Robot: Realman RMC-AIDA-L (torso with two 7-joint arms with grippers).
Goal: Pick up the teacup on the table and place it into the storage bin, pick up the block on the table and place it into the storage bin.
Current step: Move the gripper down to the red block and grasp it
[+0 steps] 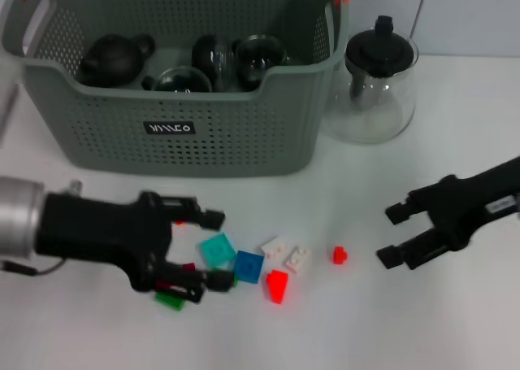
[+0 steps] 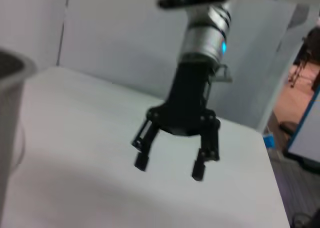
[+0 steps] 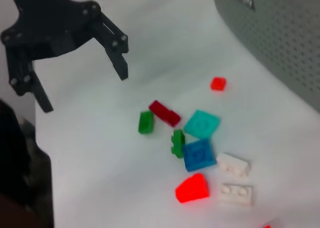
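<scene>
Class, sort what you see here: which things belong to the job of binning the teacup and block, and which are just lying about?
Job: storage bin; blocks; left gripper, open by the blocks; right gripper, open.

Lying about: glass teapot beside the bin.

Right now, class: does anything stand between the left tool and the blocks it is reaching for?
Nothing visible does. The left tool is open right beside the scattered blocks, its fingers high above the table, clear of the teal block, with the blue block just past it. The right tool hovers open, well apart.
</scene>
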